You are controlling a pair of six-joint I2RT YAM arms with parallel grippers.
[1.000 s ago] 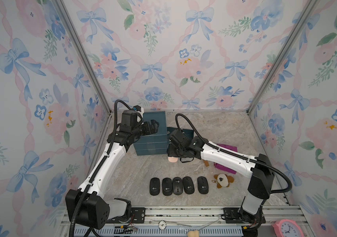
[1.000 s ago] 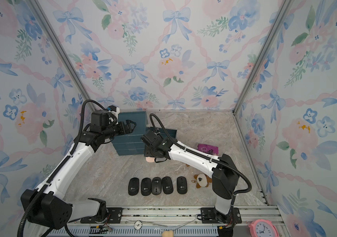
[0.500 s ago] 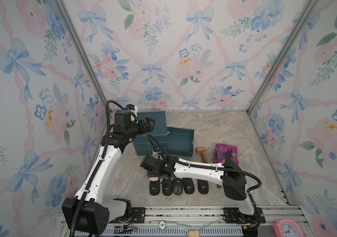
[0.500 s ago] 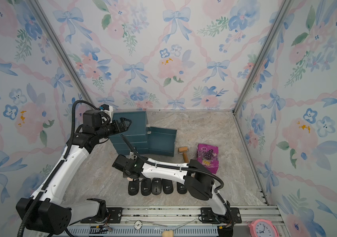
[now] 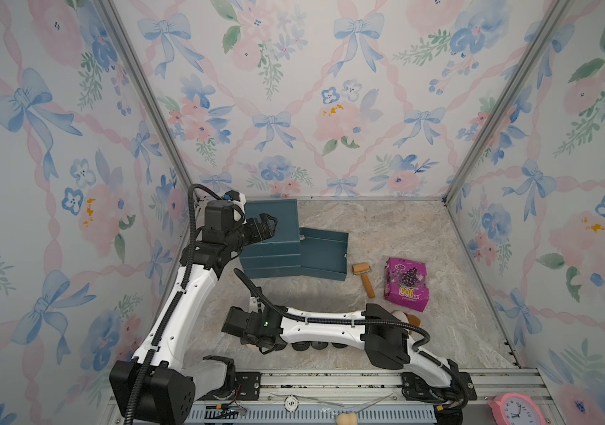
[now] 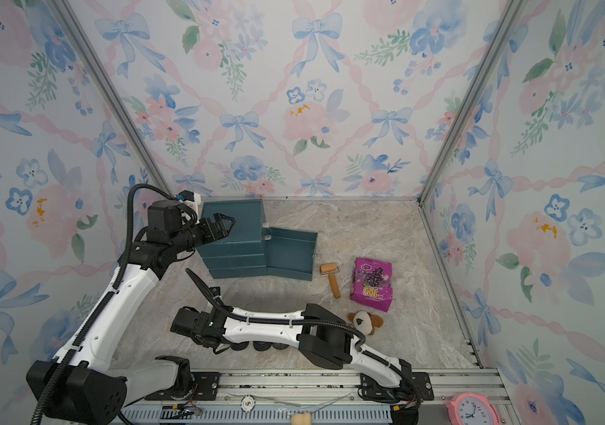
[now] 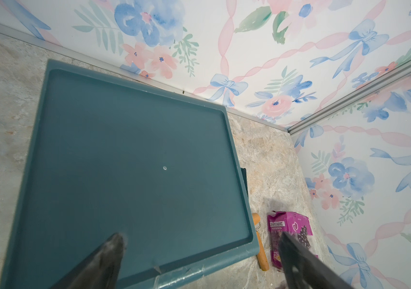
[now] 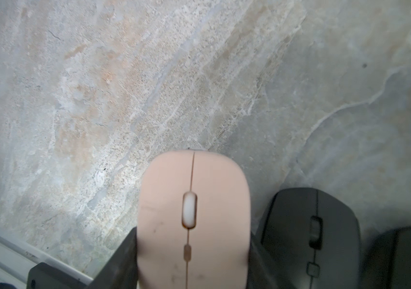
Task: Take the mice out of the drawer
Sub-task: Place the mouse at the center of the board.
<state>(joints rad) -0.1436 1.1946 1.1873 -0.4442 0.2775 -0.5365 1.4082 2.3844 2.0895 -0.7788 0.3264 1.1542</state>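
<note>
My right gripper (image 5: pixel 253 344) has swung away from the open drawer (image 5: pixel 323 254), where it was a second ago, down to the front of the table (image 8: pixel 124 87). Its fingers are clamped on the sides of the pink mouse (image 8: pixel 194 200), which sits just beside the nearest black mouse (image 8: pixel 309 237) at the end of the row (image 5: pixel 315 345), half hidden under my forearm. Whether the pink one touches the table yet I cannot tell. My left gripper (image 7: pixel 200 239) hangs spread and empty over the drawer unit (image 5: pixel 271 235). I judge this the last mouse; only letting go remains.
</note>
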